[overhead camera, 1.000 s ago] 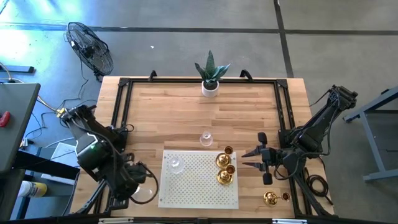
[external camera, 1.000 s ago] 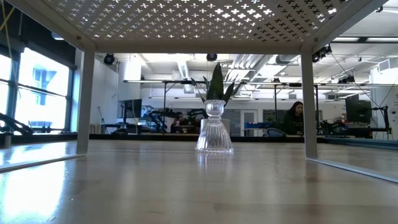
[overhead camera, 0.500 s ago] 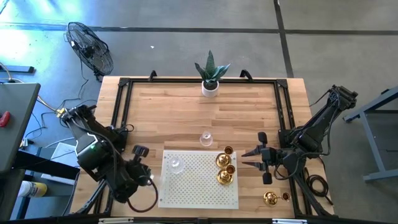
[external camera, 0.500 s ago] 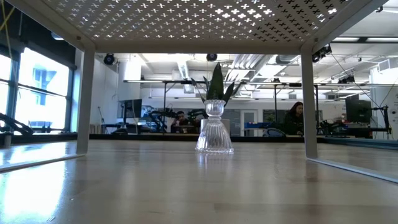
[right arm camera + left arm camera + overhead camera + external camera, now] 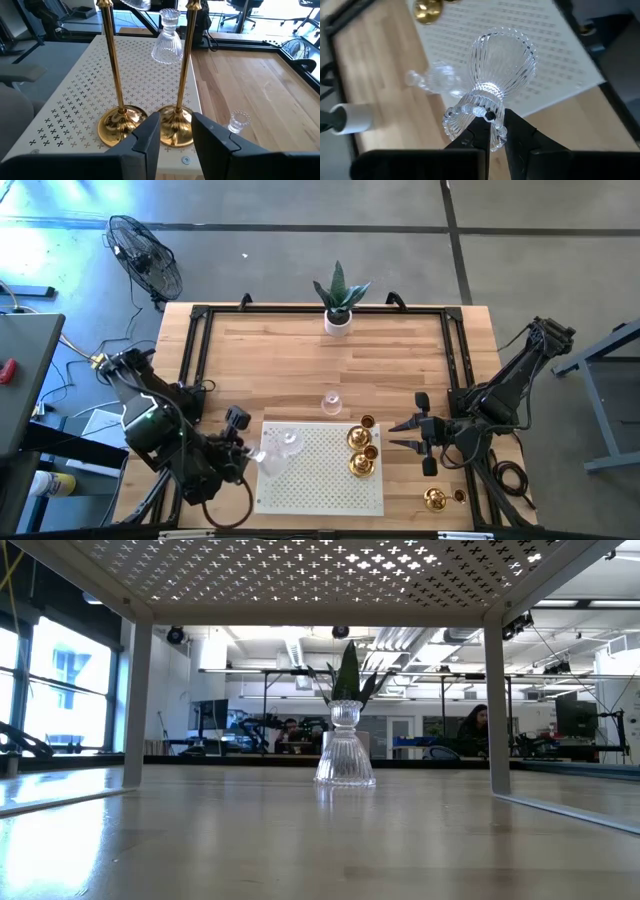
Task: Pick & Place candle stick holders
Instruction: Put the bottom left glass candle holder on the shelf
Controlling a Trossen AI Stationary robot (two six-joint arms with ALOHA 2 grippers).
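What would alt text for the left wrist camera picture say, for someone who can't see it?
The left gripper pinches a ribbed clear glass holder by its narrow end, carrying it over the edge of a white perforated tray. A second glass holder shows beyond it, blurred, and a gold base sits farther along the tray; wooden table lies alongside.

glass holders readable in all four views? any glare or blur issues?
High view: the glass holder in the left gripper is a pale smear against the white perforated tray. Low view: the standing glass holder is sharp, with the potted plant behind it. Left wrist view: held glass catches glare, a second glass holder behind is blurred. Right wrist view: brass holders crisp, glass clear.
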